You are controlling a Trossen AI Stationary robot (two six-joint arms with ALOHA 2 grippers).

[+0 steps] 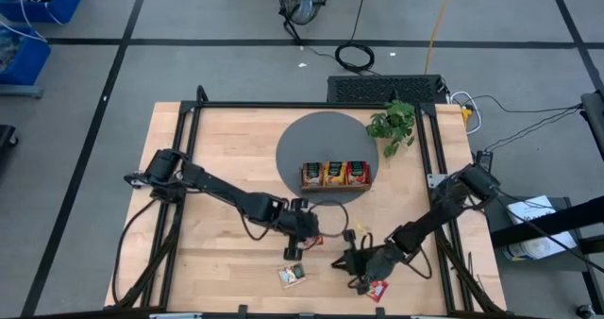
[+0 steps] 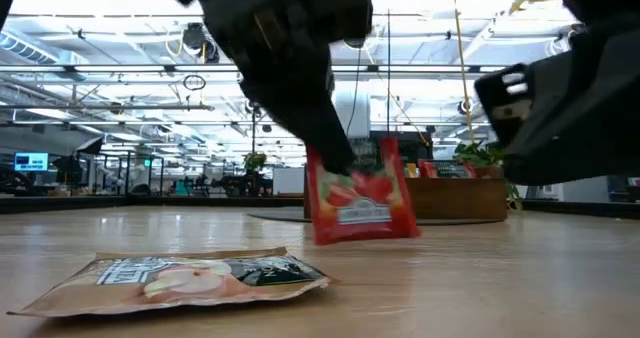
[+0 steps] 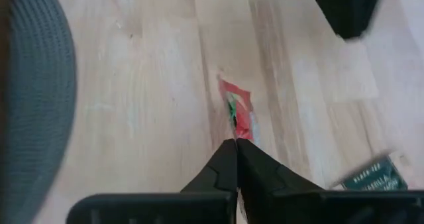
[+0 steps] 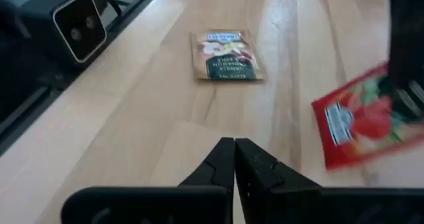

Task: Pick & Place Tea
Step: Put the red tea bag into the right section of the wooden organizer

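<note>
**Operator:** What have you got, and where?

**Me:** My left gripper [image 3: 236, 151] is clenched on the red sachet [image 2: 362, 200], pinching only its upper corner. It hangs nearly upright, on the near side of the wooden tray [image 1: 335, 186], off the grey mat [image 1: 326, 135] the tray sits on. I can't tell whether its lower edge is clear of the table [image 1: 226, 168]. My right gripper [image 4: 234, 148] is pressed closed on nothing, just beside the sachet and likewise nearer than the tray.

**Operator:** What worries you?

**Me:** The hold, mostly. A corner pinch on slick foil is thin — a quick swing toward the tray could make the sachet pivot or slide out. If the bottom edge is dragging on the wood, it could peel free as I travel.

**Operator:** Anything in the way?

**Me:** My own right arm. It sits close to the line from here to the tray, so a careless lift might brush it. And the tray's compartments look stocked with sachets already — coming in tilted, this one could catch on the front wall or land on the mat instead.

**Operator:** What's left on the table?

**Me:** A beige sachet [image 2: 185, 276] lies flat, farther from the tray than my catch, and another red one [image 1: 377, 289] lies by my right arm.
</note>
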